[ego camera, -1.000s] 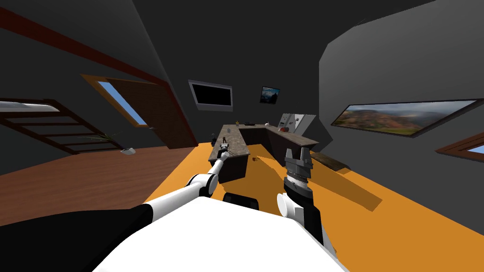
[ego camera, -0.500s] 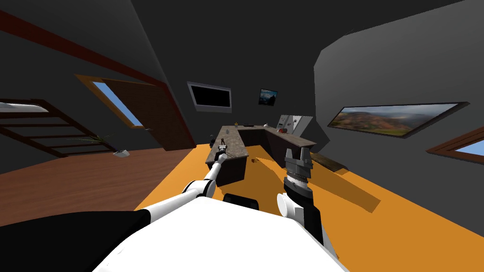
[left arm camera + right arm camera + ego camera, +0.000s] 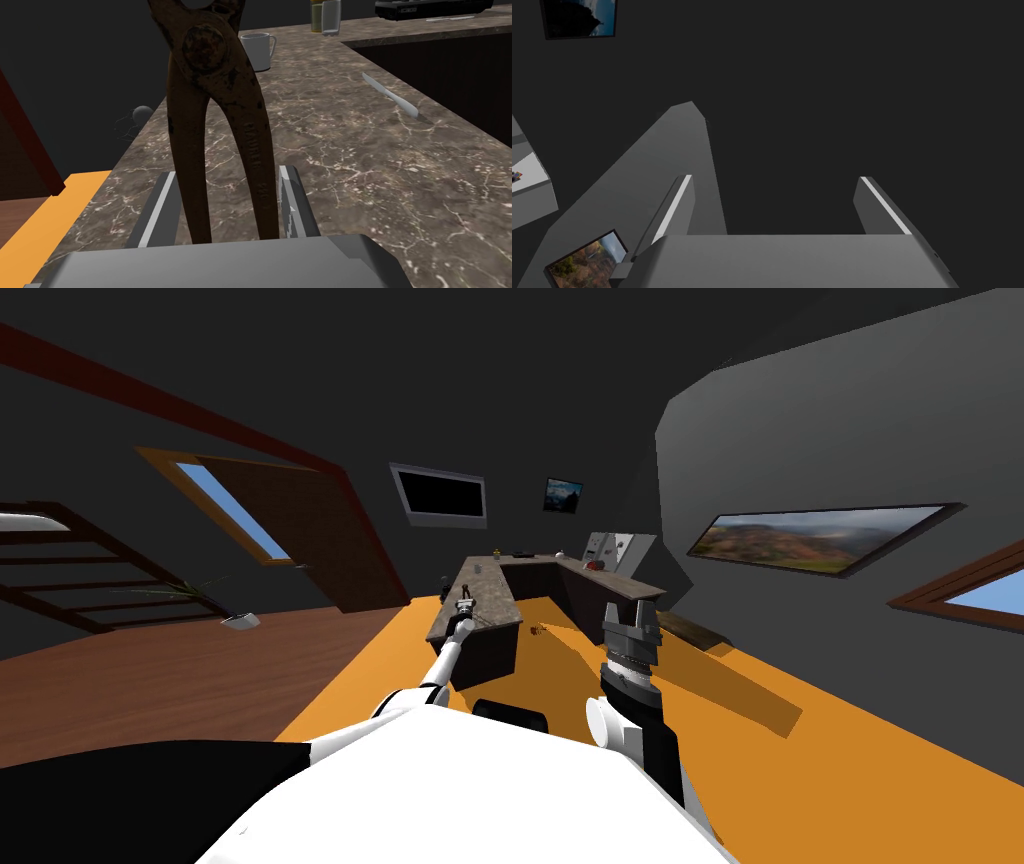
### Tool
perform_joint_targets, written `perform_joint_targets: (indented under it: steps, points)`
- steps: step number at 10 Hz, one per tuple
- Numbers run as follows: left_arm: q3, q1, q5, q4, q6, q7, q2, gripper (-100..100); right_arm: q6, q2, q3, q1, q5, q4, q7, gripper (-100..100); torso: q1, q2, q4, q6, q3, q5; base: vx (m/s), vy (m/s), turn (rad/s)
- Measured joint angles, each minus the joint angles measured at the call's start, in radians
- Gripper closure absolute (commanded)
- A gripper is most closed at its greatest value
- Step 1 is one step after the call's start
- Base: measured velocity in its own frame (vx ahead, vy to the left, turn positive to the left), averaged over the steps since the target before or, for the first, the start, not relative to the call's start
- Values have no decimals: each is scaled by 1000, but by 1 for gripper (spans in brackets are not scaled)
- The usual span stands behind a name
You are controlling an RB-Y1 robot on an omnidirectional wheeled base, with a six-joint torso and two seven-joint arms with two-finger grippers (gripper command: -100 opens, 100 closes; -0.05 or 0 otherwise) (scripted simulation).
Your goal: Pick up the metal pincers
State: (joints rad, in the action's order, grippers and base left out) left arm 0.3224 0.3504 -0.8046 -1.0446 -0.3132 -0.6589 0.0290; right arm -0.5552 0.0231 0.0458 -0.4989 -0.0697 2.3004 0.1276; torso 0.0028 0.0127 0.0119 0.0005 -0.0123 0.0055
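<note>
Pincers: you have the pincers (image 3: 220, 125) in the left hand (image 3: 228, 172), their two handles running down between its fingers and the head pointing away from it, over the near end of the table (image 3: 350, 150).
Pincers, make: rusty brown metal, pitted and blotched, with a round rivet at the pivot. The handles are long and gently curved and spread apart toward the hand, and you can see raised lettering along one of them. The top of the head is cut off by the picture's edge.
Left hand: clamped on the handles, one thin grey finger against the outer side of each. In the head view you find it at the end of the outstretched arm, over the table's near corner (image 3: 465, 606).
Right hand: its fingers stand apart with nothing between them (image 3: 774, 179). It is raised in front of the chest, well apart from the table (image 3: 630, 613).
Table: a brown, marble-like top with pale veins on a dark base, bending in a U.
On the table: beyond the pincers you see a white mug (image 3: 257, 50), a slim grey knife (image 3: 395, 97) lying flat, and a clear glass (image 3: 331, 17) near the far corner.
Room: orange floor (image 3: 800, 768) around the table, wood boards (image 3: 150, 678) to the left, dark grey walls.
</note>
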Motion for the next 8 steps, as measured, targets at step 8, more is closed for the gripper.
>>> perform_joint_targets:
  steps: [8]
  points:
    - [-16,-227,-33,-240,57,-9,-8,100,0,0,0,0,0,0,0,0,7,2,11,-4,-7,6,60,-24,-32]
